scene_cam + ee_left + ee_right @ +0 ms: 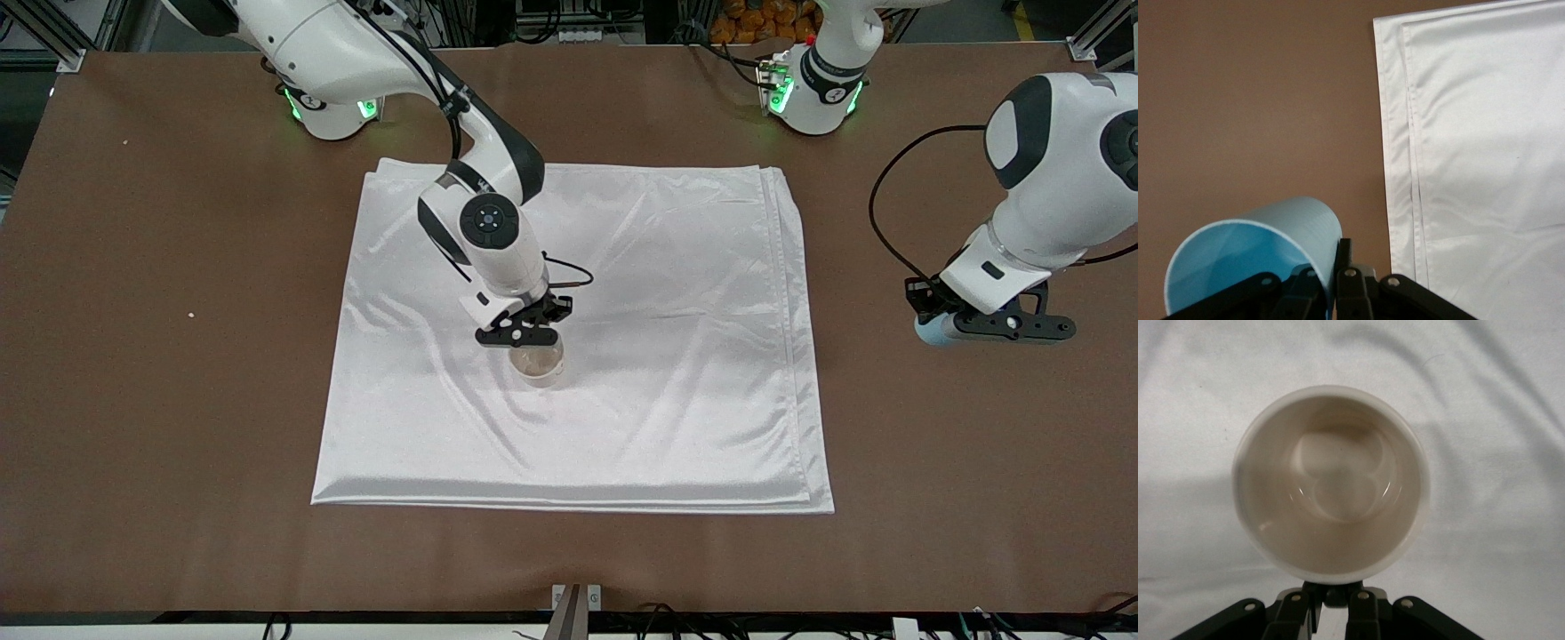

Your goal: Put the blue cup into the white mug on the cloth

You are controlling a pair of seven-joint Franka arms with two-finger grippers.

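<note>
Cloth (622, 356) lies flat in the middle of the desk, white and shiny with soft wrinkles, its folded layers showing along the edge toward the left arm's end. White mug (539, 363) is held upright just above the cloth, about at its centre and a little toward the right arm's end. In the right wrist view the white mug (1331, 483) is seen from above, mouth up and empty, with the cloth (1498, 420) all around it.

Right gripper (524, 336) is down at the mug, its fingers closed narrow on the black handle at the rim, which is mostly hidden by them.

Left gripper (956, 327) hangs over the bare brown desk (178, 400) near the edge at the left arm's end, well apart from the cloth. It holds the blue cup (933, 331), fingers clamped on the cup's wall. In the left wrist view the blue cup (1248, 260) is tilted, its bright blue inside showing, and the cloth's (1485, 167) edge lies beside it on the desk (1258, 100).
</note>
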